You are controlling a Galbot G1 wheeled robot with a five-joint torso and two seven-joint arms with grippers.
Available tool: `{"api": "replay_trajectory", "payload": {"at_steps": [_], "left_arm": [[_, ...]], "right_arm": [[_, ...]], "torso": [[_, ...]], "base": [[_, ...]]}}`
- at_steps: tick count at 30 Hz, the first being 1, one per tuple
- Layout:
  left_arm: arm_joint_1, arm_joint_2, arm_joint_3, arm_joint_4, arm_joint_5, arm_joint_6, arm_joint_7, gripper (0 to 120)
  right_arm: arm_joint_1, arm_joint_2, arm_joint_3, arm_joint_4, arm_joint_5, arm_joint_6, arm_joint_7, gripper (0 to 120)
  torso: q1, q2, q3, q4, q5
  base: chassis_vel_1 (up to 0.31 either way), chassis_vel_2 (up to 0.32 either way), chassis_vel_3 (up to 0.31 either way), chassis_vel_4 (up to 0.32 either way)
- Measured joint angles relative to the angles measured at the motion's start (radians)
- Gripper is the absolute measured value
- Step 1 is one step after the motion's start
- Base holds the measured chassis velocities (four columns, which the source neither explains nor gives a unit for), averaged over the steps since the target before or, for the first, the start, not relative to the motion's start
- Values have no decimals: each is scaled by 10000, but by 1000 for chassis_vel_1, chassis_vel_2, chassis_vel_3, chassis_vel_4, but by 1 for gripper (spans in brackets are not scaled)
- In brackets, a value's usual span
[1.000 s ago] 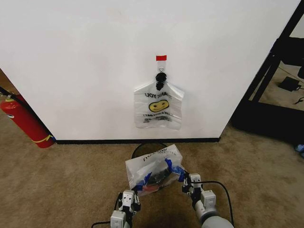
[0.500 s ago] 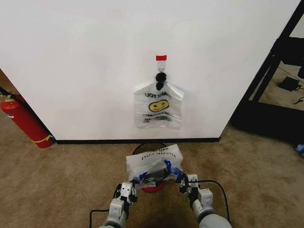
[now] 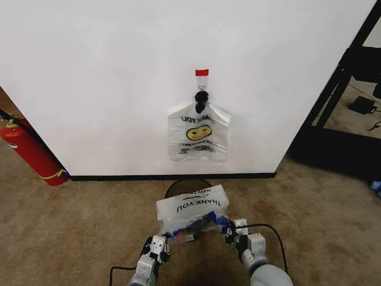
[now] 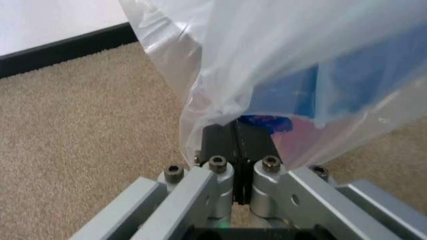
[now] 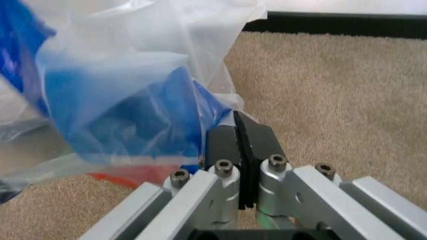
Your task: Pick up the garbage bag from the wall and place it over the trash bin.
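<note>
Left claw [image 3: 166,242]: low in the head view, near the robot; pads pressed together on the left edge of the garbage bag [image 3: 191,208].
Right claw [image 3: 228,229]: level with the left one, pads clamped together on the bag's right edge.
Garbage bag: stretched between both claws, "THANK YOU" lettering on top, spread above the trash bin [image 3: 178,186].
Trash bin: on the carpet [image 3: 77,220] by the wall, its black rim showing behind the bag.
Bag bunch [image 3: 199,138]: hanging on the wall [image 3: 119,77] from a hook [image 3: 202,87], gathered by a black tie.
Fire extinguisher [image 3: 28,149]: red, leaning at the far left wall.
</note>
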Motion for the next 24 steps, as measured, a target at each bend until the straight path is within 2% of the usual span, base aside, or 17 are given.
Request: {"api": "replay_trajectory", "payload": {"at_steps": [10, 24], "left_arm": [[-398, -201, 82, 492, 150, -44, 12, 0], [-443, -248, 139, 587, 420, -257, 170, 0]], "right_arm": [[467, 95, -37, -608, 161, -62, 48, 0], [624, 162, 37, -848, 32, 233, -61, 0]], "torso": [[0, 0, 0, -1, 2], [0, 0, 0, -1, 1]], "base": [[0, 0, 0, 0], [0, 0, 0, 0]]}}
